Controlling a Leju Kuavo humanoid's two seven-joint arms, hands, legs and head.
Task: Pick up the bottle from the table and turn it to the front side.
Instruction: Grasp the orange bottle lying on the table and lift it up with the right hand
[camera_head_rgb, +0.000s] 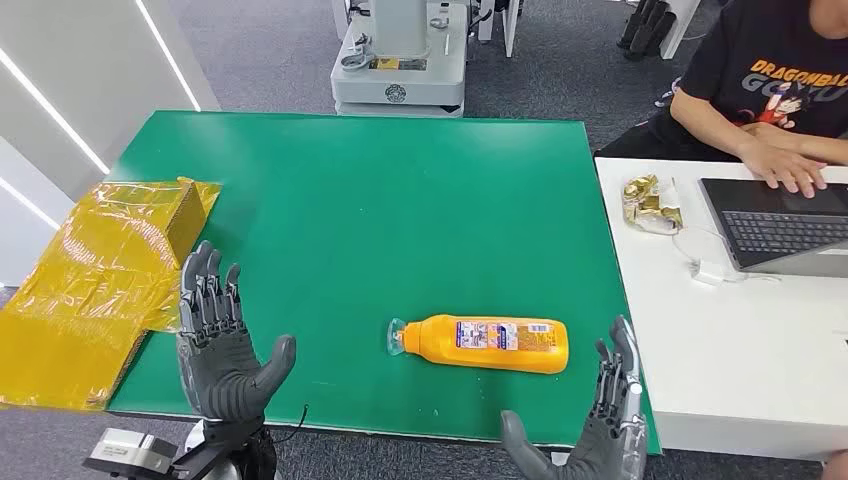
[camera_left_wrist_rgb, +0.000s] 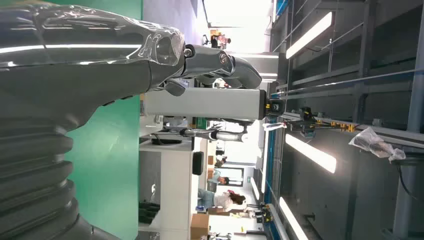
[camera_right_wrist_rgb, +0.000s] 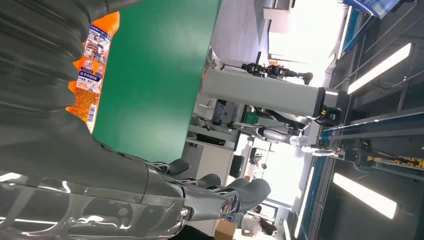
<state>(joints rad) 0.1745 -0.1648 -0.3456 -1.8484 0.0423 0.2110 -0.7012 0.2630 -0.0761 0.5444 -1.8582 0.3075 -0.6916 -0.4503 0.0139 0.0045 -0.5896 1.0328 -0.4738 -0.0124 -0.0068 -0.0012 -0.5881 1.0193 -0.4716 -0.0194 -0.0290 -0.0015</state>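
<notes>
An orange bottle (camera_head_rgb: 490, 344) with a clear cap and a printed label lies on its side on the green table (camera_head_rgb: 400, 210), cap pointing left, near the front edge. My right hand (camera_head_rgb: 598, 420) is raised at the front edge just right of the bottle's base, fingers spread, holding nothing. My left hand (camera_head_rgb: 218, 345) stands upright over the front left of the table, palm inward, fingers apart and empty, well left of the bottle. In the right wrist view the bottle (camera_right_wrist_rgb: 92, 70) shows behind my right hand (camera_right_wrist_rgb: 150, 195). The left wrist view shows my left hand (camera_left_wrist_rgb: 125, 55) beside the green table (camera_left_wrist_rgb: 107, 150).
Crumpled yellow plastic sheeting (camera_head_rgb: 90, 280) lies on the table's left end. A white table (camera_head_rgb: 740, 340) on the right carries a laptop (camera_head_rgb: 780, 225), a wrapped packet (camera_head_rgb: 650, 205) and a cable. A seated person (camera_head_rgb: 780, 90) types there. A grey machine base (camera_head_rgb: 400, 60) stands beyond the table.
</notes>
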